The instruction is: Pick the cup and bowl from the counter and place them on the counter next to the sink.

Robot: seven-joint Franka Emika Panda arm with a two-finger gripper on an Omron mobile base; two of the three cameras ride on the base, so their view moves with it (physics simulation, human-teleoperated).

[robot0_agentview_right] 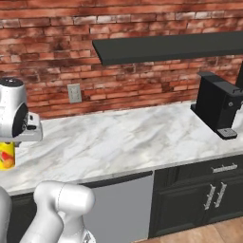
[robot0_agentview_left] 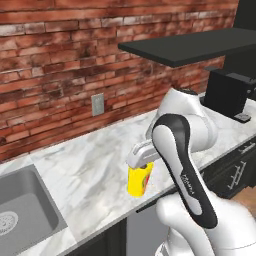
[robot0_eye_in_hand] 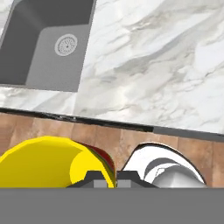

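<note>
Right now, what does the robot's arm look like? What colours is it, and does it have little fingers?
The arm is made of rounded, glossy white shells with dark charcoal bands and joints, and one dark band bears small pale lettering. It ends in a light grey, boxy hand. In the hand view its two fingers show as small, dark, squared tips side by side. No loose cables show.

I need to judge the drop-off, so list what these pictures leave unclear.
- Cup: in the left base view its top is covered by the end effector; the right base view crops it at the left edge.
- Sink: cut off by the left and bottom edges in the left base view.
- Grip on the cup: in the hand view the fingertips barely show at the rim.
</note>
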